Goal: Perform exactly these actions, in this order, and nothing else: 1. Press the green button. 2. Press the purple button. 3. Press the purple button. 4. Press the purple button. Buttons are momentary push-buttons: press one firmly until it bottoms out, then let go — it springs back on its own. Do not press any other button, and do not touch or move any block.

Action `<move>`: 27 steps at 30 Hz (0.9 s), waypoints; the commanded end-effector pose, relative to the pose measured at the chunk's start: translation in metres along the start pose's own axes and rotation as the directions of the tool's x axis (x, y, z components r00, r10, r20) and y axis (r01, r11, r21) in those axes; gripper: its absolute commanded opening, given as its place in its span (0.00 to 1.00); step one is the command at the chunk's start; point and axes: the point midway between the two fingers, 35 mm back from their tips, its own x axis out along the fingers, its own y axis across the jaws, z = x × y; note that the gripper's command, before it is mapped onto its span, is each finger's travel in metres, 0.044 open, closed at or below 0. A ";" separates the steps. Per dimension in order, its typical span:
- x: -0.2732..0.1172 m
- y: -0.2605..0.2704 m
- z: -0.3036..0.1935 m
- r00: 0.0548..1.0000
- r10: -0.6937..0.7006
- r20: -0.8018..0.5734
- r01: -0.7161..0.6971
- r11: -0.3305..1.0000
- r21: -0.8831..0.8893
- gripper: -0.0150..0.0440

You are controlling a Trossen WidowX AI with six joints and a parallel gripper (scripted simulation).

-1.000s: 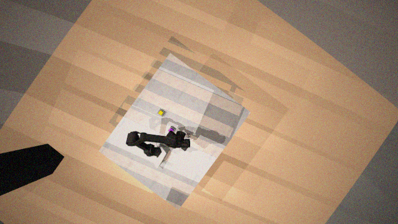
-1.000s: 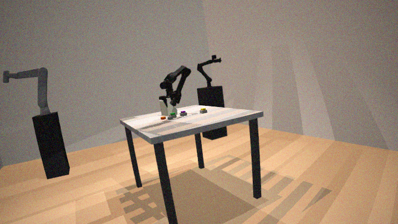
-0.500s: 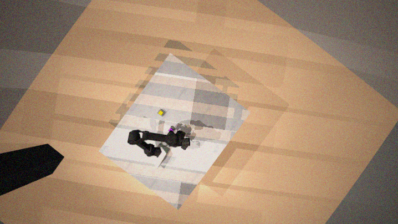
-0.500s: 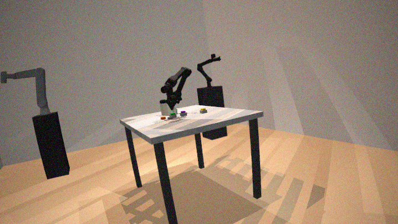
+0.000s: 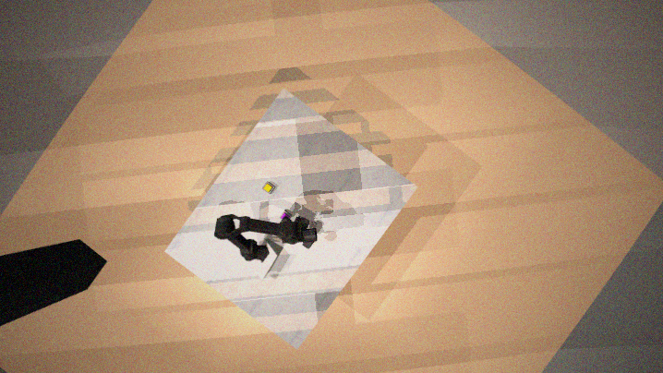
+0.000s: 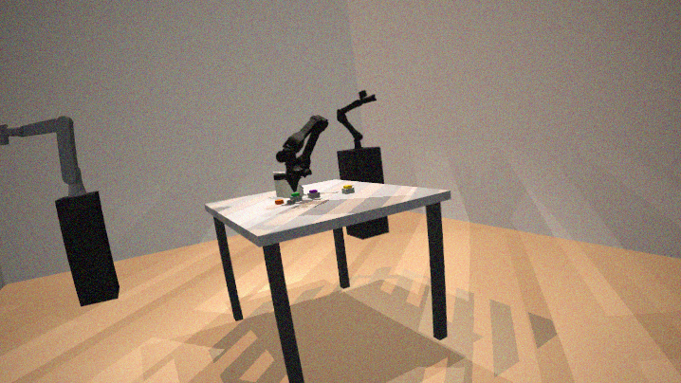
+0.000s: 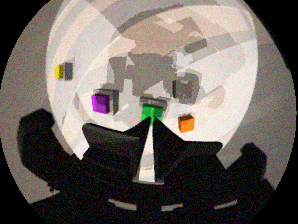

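walls [image 6: 476, 71]: grey | floor [image 6: 547, 309]: wood planks | table [image 6: 380, 202]: white, dark legs

Wrist view: three buttons and an orange block on the surface [image 7: 220, 50]. Outermost left button [image 7: 63, 70] sits well apart; second button [image 7: 101, 102] left of centre; third button [image 7: 152, 111] just ahead of the closed fingers; orange block [image 7: 186, 123] to its right.

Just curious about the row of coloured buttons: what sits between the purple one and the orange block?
The green button sits between the purple button and the orange block, clearest in the wrist view. The shut gripper points straight at it.
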 end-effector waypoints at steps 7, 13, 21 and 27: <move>0.016 0.001 -0.001 1.000 0.006 0.001 -0.006 1.000 0.006 0.29; 0.018 0.001 -0.001 1.000 0.006 0.001 -0.006 1.000 0.006 0.29; 0.018 0.001 -0.001 1.000 0.006 0.001 -0.006 1.000 0.006 0.29; 0.015 0.001 -0.001 1.000 0.003 0.000 -0.003 1.000 0.001 0.29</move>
